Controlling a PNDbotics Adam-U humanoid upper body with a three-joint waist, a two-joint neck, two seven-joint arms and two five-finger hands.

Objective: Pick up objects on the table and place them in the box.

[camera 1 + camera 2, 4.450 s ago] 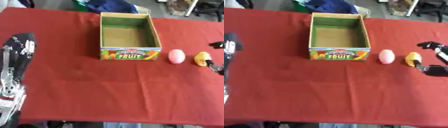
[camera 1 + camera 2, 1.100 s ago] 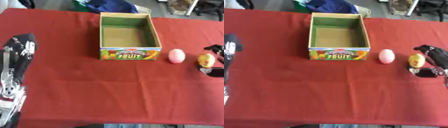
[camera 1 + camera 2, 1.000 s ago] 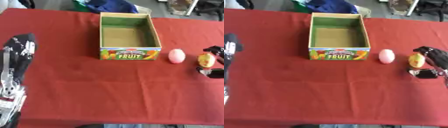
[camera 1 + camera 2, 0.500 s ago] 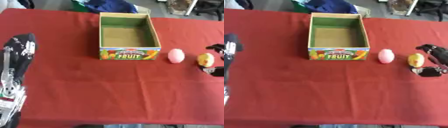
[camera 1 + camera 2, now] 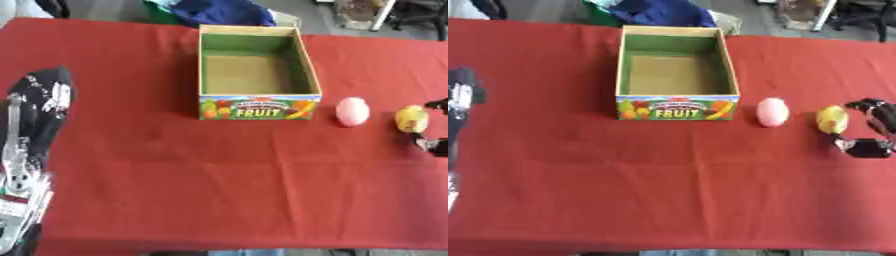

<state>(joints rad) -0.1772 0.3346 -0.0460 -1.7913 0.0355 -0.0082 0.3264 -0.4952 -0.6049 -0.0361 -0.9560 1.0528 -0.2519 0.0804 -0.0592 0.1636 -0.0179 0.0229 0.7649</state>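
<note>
An open cardboard box (image 5: pixel 255 107) with "FRUIT" on its front stands at the middle back of the red table (image 5: pixel 219 190), and nothing shows inside it. A pink egg-shaped thing (image 5: pixel 772 111) lies just right of the box. Further right lies a small yellow fruit (image 5: pixel 830 119). My right hand (image 5: pixel 874 131) reaches in from the right edge, open. Its fingers arch past the fruit's upper right and its thumb sits below the fruit. Whether it touches the fruit is unclear. My left hand (image 5: pixel 39 102) rests at the left edge, far from everything.
A blue cloth over something green (image 5: pixel 219 11) lies beyond the table's far edge, behind the box. Chair or stand legs (image 5: pixel 824 12) show at the upper right. Red cloth stretches from the box to the near edge.
Over the past seconds my right hand has come down beside the yellow fruit; in the last half second it drew back a little to the right. Box, pink thing and left arm have stayed put.
</note>
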